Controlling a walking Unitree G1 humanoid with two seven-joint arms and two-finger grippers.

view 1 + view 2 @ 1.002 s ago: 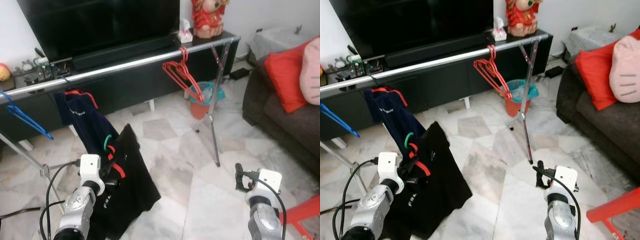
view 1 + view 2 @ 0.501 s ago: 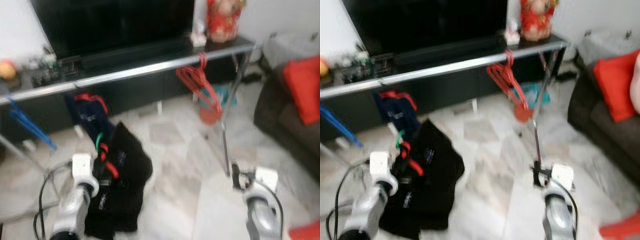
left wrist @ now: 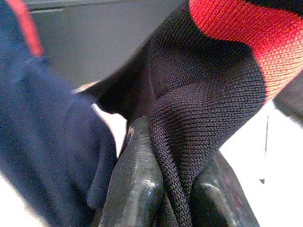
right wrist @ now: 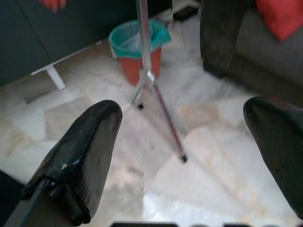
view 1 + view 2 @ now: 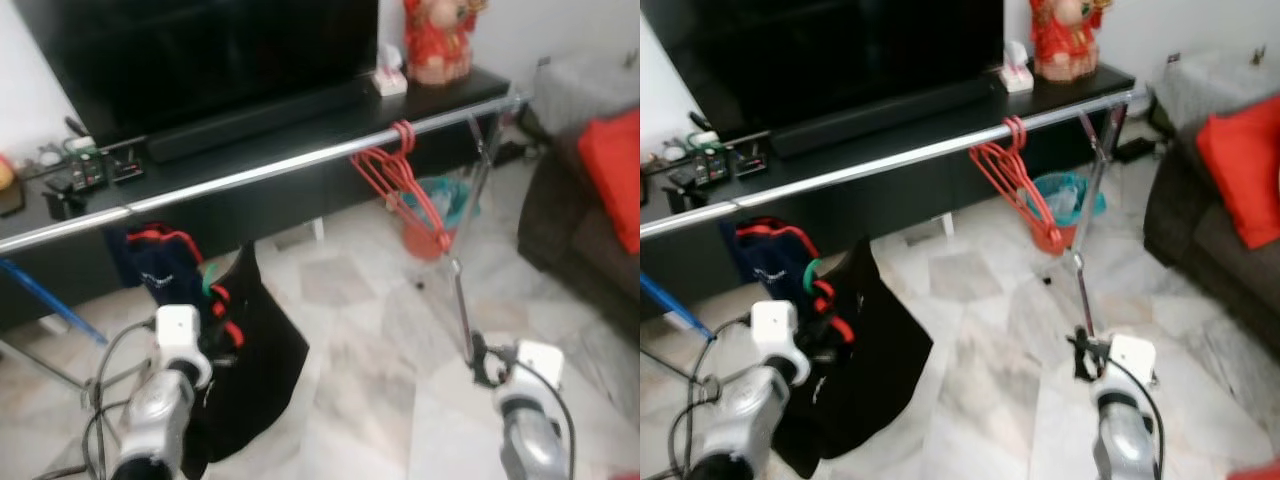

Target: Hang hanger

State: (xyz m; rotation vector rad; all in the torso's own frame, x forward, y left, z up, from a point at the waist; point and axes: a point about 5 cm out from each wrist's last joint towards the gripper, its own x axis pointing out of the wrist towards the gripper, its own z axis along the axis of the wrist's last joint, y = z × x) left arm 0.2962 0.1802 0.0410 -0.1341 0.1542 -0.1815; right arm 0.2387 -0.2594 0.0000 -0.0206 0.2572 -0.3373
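Note:
A black shirt with red trim (image 5: 258,345) hangs on a green hanger (image 5: 208,282), low in front of a long silver rail (image 5: 250,178). My left gripper (image 5: 222,350) is shut on the shirt's fabric; in the left wrist view both fingers (image 3: 137,189) pinch a fold of it. Red hangers (image 5: 410,180) hang on the rail toward its right end. Lower right, my right gripper (image 5: 480,360) stands open with nothing in it, its fingers (image 4: 80,165) spread above the marble floor.
A navy garment (image 5: 160,268) hangs on the rail behind the black shirt, with a blue hanger (image 5: 50,300) to its left. Behind the rail stands a black TV cabinet (image 5: 300,110). A bin (image 4: 139,45) sits beside the rack leg (image 4: 156,99), and a sofa (image 5: 580,230) is at the right.
The whole picture has shifted and was blurred half a second ago, so the camera moved. My left gripper keeps its hold on the black shirt; my right stays open.

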